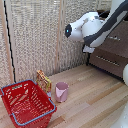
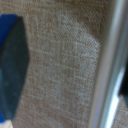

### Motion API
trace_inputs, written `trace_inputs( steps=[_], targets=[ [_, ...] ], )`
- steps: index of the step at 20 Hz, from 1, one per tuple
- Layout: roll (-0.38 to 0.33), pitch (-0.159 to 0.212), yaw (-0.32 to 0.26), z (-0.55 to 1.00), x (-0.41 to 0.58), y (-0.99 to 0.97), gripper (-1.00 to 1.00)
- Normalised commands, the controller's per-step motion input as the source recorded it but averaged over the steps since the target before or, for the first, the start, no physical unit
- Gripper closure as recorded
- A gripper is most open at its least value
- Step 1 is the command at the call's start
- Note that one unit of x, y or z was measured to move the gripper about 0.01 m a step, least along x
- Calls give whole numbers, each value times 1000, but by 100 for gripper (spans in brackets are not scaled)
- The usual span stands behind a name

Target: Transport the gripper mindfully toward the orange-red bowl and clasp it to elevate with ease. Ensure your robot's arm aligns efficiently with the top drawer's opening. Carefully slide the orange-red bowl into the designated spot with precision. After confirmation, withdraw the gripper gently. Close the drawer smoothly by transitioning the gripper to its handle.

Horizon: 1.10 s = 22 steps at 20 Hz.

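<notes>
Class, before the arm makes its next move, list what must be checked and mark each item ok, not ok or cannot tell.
1. Orange-red bowl located: not ok, it shows in neither view.
2. Gripper open or shut: cannot tell.
3. Gripper carrying anything: cannot tell.
4. Top drawer open: cannot tell, the robot's arm covers part of it.
5. Pink cup upright: ok, beside the red wire basket.
6. Handle close to the gripper: ok, judging by the wrist view.
</notes>
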Motion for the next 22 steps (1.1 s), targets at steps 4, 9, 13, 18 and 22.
trace_inputs(
  steps=[4,9,13,18,22],
  targets=[
    [37,-19,-111,198,0,-139,100],
    [62,-9,-117,606,131,-470,100],
    [73,0,-98,752,106,-711,100],
    [65,-4,-87,619,49,-783,100],
    [84,-59,-48,395,0,-868,100]
  ],
)
